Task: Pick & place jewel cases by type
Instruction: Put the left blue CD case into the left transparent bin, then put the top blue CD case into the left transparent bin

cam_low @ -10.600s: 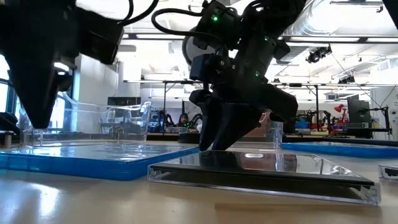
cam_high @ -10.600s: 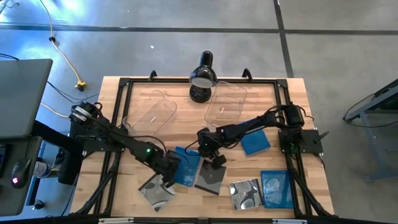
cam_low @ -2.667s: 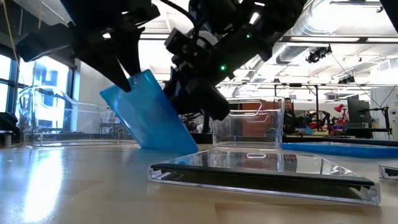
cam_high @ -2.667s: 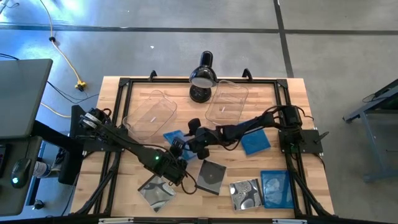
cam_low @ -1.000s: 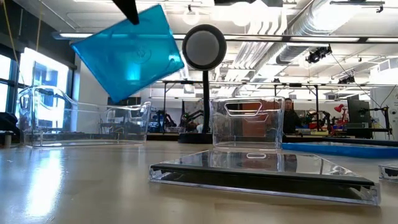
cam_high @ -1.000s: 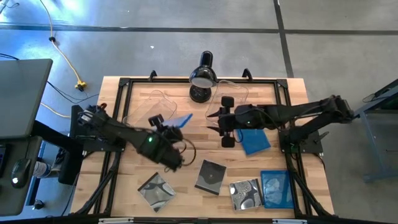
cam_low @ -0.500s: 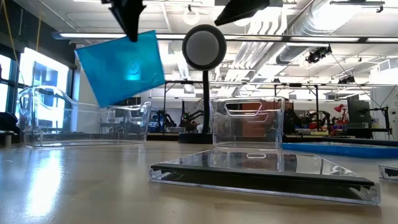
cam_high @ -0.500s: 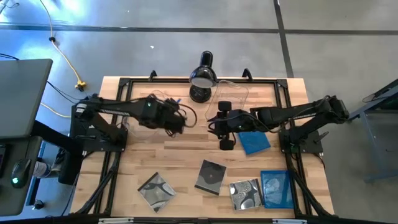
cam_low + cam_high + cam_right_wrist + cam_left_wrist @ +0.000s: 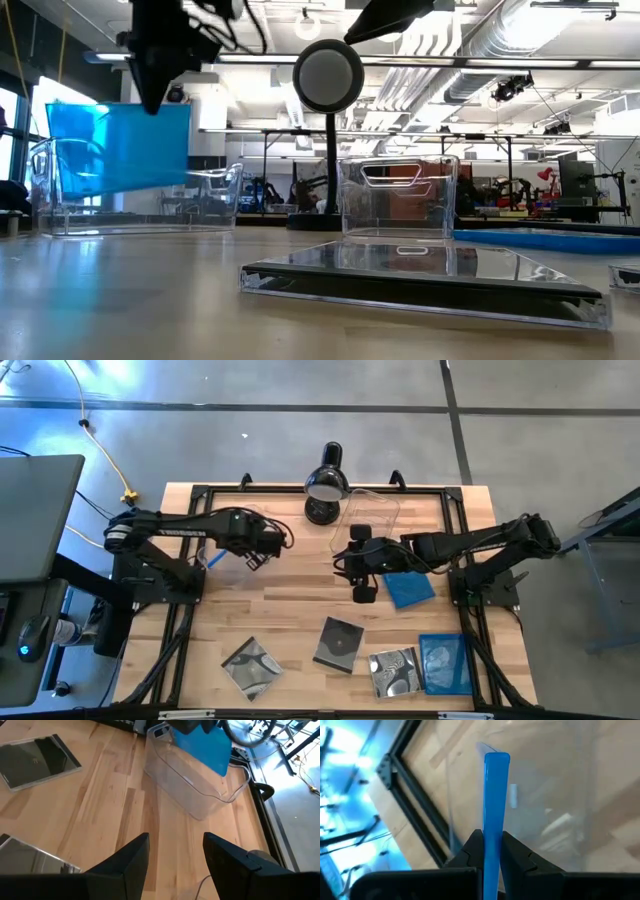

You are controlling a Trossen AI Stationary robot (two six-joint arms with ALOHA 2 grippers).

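Observation:
My left gripper [image 9: 250,550] is shut on a blue jewel case [image 9: 120,145], held above the left clear tub [image 9: 240,542] at the table's far left. The left wrist view shows the case [image 9: 495,795] edge-on over the tub. My right gripper [image 9: 175,850] stands open above the middle of the table [image 9: 345,560], beside the right clear tub [image 9: 365,520], with nothing between its fingers. Other jewel cases lie flat on the table: a blue one [image 9: 410,588], a dark one [image 9: 340,643], a clear one [image 9: 250,665], and a clear one [image 9: 395,670] next to a blue one [image 9: 445,663]. My left gripper pinches the blue case's two flat faces between its two fingers [image 9: 516,854], at the upper edge [image 9: 494,827] near one corner. The fingers slant down from above. The case hangs below them on edge, lifted clear over the tub; whether its lower edge is inside the tub, I cannot tell.
A black desk lamp [image 9: 325,485] stands at the far edge between the two tubs. A black frame [image 9: 195,495] runs round the table. Bare wood shows in the middle of the table [image 9: 290,600]. The dark case [image 9: 420,275] lies close to the low camera.
My left gripper has carried the blue case toward the table's far left and up, from the middle of the table to above the left tub. The case has turned from tilted to hanging with its edges about level.

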